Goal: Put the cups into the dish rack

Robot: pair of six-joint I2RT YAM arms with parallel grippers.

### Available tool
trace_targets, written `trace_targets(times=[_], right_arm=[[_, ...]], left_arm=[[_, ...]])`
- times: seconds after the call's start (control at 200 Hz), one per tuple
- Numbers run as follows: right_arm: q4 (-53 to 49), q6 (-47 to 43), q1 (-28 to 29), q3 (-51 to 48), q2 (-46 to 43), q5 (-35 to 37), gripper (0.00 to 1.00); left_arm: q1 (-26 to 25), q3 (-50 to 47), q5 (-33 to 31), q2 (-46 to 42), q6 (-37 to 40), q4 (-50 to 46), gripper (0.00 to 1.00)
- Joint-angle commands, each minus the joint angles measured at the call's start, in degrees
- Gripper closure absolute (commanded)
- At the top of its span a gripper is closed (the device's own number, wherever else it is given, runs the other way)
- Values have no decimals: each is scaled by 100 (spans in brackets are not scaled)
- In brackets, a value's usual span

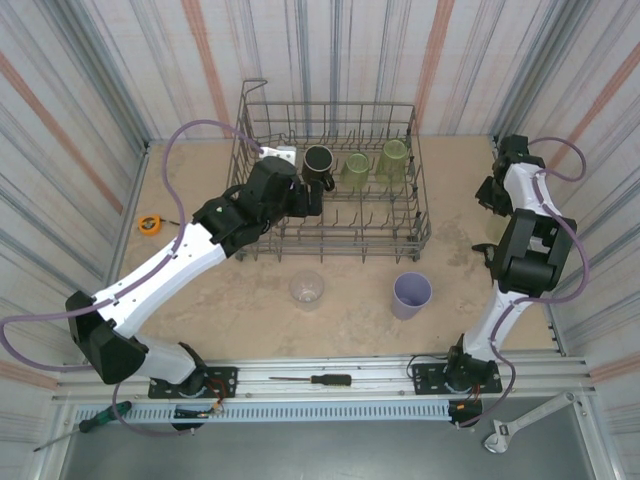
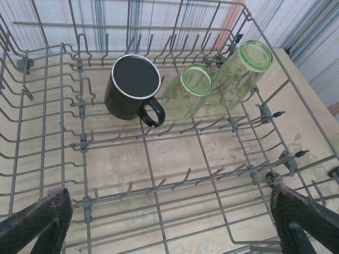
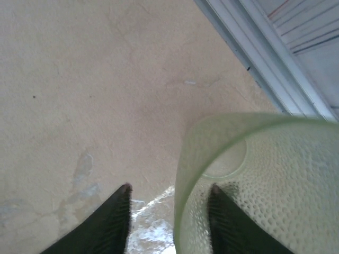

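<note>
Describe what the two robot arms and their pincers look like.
The left arm and right arm have smooth white links between chunky black joints, and both stand on black bases. A thin purple cable loops alongside each arm. The left pincer and right pincer each have two black, tapering fingers. The left pincer's fingers look rough-textured.

Jaws straddle the green tumbler (image 3: pixel 275 174) rim — one finger (image 3: pixel 226 225) inside.
</note>
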Motion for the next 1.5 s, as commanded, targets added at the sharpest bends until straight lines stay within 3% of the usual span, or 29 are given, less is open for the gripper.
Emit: trace_targets(times=[0.0,0.095,0.696,0.932,1.493], right_arm=[[-25,-45,5,154,94,-126,85],[17,-50,47,105,49,-170,100],[-362,-142,718,410,-1091,-367,100],[-688,-366,1065,655,-1577,-37,100],[-390,-187,2081,906,-2351,-768,100]], left_arm=[[-35,-85,-216,-159,-72,-83,1],[-34,-65,-218,-139,-63,-61,1],[14,-46,-322,-198,-192,-199,1],[261,11,169,-100,-251,-292,1],[708,-375,517,-402,-469,-409,1]])
